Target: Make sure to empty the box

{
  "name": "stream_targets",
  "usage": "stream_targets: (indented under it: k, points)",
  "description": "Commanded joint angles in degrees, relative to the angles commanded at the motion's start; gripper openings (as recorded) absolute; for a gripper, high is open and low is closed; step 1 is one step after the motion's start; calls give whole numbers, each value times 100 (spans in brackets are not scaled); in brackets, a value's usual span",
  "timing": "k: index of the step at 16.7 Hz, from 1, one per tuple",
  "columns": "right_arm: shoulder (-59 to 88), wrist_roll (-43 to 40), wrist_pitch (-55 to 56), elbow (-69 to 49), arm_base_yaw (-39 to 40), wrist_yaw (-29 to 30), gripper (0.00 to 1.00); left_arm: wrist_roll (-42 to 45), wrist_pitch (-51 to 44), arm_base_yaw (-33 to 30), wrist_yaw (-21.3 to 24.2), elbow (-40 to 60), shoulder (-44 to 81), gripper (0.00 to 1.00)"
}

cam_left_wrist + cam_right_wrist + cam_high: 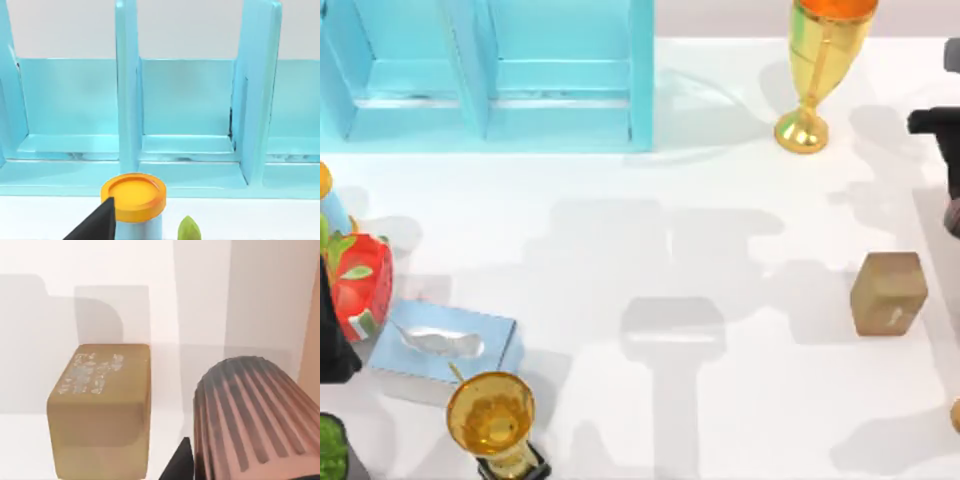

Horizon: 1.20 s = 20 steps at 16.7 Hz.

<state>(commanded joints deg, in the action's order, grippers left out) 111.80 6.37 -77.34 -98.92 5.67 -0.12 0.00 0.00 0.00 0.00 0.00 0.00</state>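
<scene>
With the tan cardboard box standing closed on the white bench at the right, a carrying step is judged, the right end effector holds a ribbed copper-coloured object, and setting it down on the table is needed next.

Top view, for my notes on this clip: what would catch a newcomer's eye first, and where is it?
Probably the large light-blue shelf unit across the table's far left, its compartments bare in the left wrist view. Next, the tall gold goblet at the far edge toward the right, and a second gold trophy cup at the near left beside a pale blue tissue box. A tan cardboard box sits closed and alone at the right.
</scene>
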Motion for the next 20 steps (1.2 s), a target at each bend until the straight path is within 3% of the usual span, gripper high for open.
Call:
stream_targets:
  k: [5, 9, 20]
  points:
    - [-473, 2322, 657, 1374, 2309, -3, 0, 0, 0, 0, 0, 0, 0, 100]
    - [-1008, 3527, 1290, 2416, 3514, -3, 0, 0, 0, 0, 0, 0, 0, 100]
    - [-1087, 3830, 1843, 2914, 3795, -8, 0, 0, 0, 0, 0, 0, 0, 100]
